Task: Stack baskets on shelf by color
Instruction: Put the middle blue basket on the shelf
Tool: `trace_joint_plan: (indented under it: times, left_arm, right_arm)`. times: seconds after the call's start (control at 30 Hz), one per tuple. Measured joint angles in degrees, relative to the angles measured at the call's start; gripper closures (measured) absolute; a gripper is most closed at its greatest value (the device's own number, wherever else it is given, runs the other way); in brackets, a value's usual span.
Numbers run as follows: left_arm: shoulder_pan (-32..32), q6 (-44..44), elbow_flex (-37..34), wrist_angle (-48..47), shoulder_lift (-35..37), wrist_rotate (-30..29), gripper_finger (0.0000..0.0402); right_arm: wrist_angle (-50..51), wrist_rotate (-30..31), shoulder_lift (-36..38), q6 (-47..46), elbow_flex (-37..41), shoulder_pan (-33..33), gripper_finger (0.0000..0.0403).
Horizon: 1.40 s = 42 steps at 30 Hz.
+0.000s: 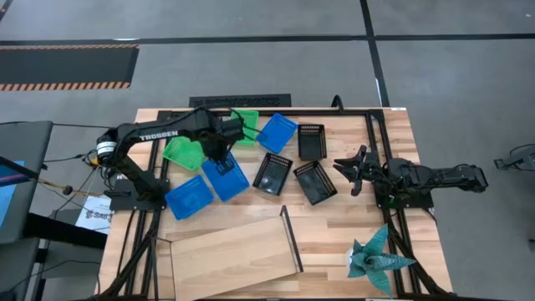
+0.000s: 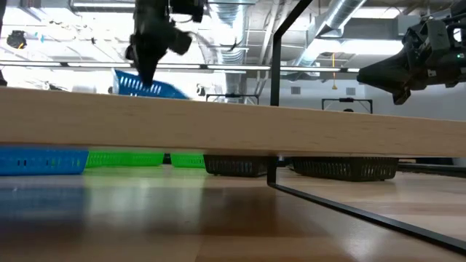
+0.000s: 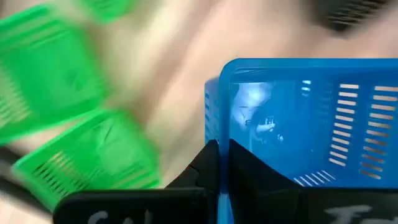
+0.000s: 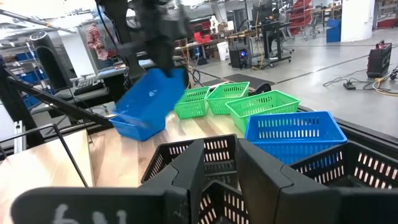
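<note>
A: Your left gripper (image 1: 219, 152) is clamped tight on the rim of a blue basket (image 1: 226, 176), and that basket is off the table — in the low view it hangs tilted above the shelf plank (image 2: 233, 131).

B: Confirmed on the left wrist camera: the dark fingers (image 3: 214, 168) pinch the basket's wall between them, slotted side showing.

A: Where's the rest of your stock?

B: Another blue basket (image 1: 190, 197) lies just beside the lifted one toward the table's left edge, and a third blue one (image 1: 277, 132) sits farther back. Green baskets (image 1: 182, 153) lie under and beside your left arm, one more green (image 1: 246, 124) behind it.

A: And the black ones?

B: Three black baskets (image 1: 273, 173) in the middle of the table — one at the back, two side by side nearer the shelf.

A: The shelf (image 1: 230, 249) itself lies near the front edge, its thin black upright (image 1: 291, 237) on the side toward your right arm, nothing on it.

B: Your right gripper (image 1: 353, 170) waits near the black baskets with its fingers spread apart, holding nothing. A teal leafy plant (image 1: 374, 255) sits at the front right corner.
</note>
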State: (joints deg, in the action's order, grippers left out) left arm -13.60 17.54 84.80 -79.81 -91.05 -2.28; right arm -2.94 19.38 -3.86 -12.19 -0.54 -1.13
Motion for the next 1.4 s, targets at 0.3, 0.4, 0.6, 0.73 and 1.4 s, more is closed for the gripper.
trace_joint_plan:
  times: [0.3, 0.4, 0.6, 0.73, 1.4]
  left_arm:
    - [17.3, 3.4, 0.4, 19.2, -0.6, 1.0, 0.0401]
    - [21.4, 6.4, 0.3, 22.8, -1.9, 1.0, 0.0401]
    - [25.8, 14.1, 0.6, 25.8, -6.7, 4.0, 0.0401]
    - [27.1, 17.8, 0.8, 29.0, -10.2, 8.1, 0.0401]
    - [27.8, 20.5, 0.8, 33.0, -14.1, 11.5, 0.0401]
  right_arm:
    - [0.0, 0.0, 0.0, 0.1, 0.0, 0.1, 0.0285]
    - [0.0, 0.0, 0.0, 0.1, 0.0, 0.1, 0.0285]
    - [-0.1, 0.0, -0.2, 0.2, 0.0, 0.1, 0.0285]
    - [0.0, 0.0, -1.1, 0.2, 0.0, 0.1, 0.0285]
    - [0.0, 0.0, -1.7, 0.1, 0.0, 0.1, 0.0285]
